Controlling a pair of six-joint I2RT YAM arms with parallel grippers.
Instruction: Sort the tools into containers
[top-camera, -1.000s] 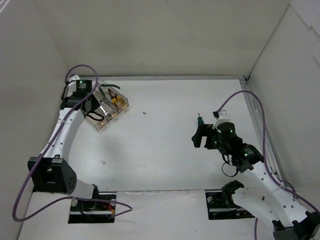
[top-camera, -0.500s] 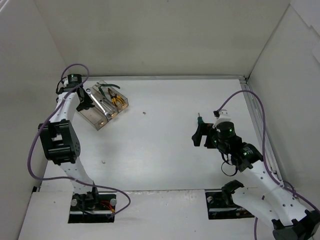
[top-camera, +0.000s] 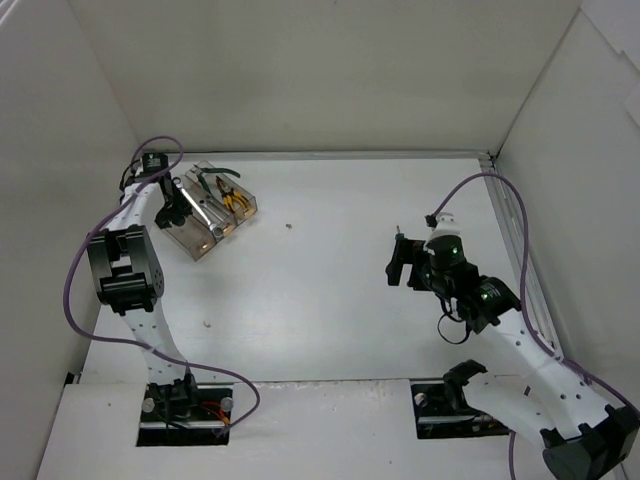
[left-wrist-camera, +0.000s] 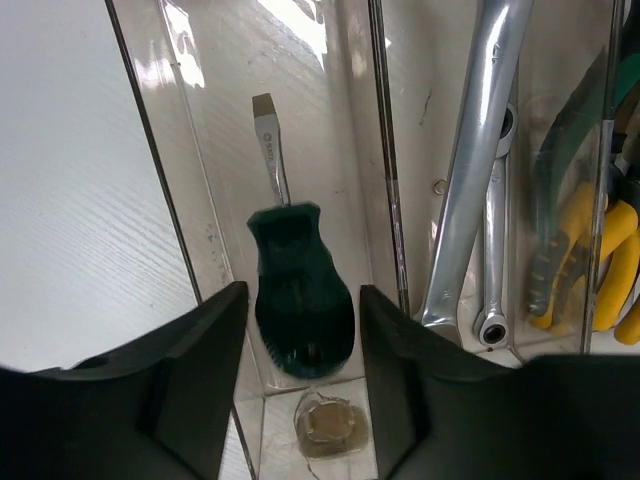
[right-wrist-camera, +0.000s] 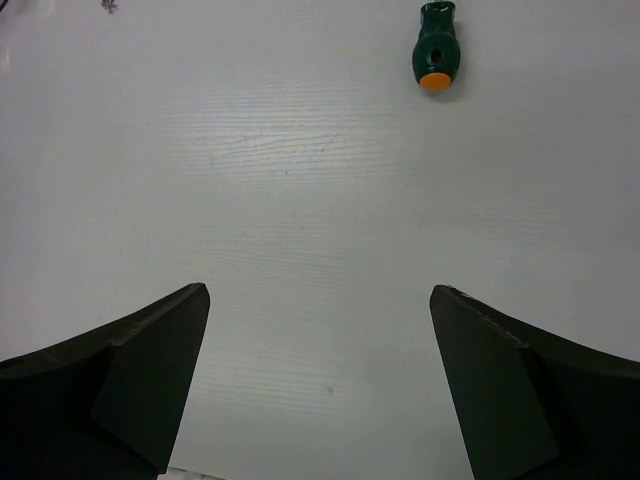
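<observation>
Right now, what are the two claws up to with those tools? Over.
Left gripper open astride green screwdriver just released into end bin. Right gripper open, orange-capped screwdriver on table ahead, unsorted. Nothing between them.

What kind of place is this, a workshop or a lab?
Most likely a robot test cell in a lab, not a workshop: white walls box in a white table, a left arm and right arm are bolted at its near edge, and clear bins hold a few hand tools.
</observation>
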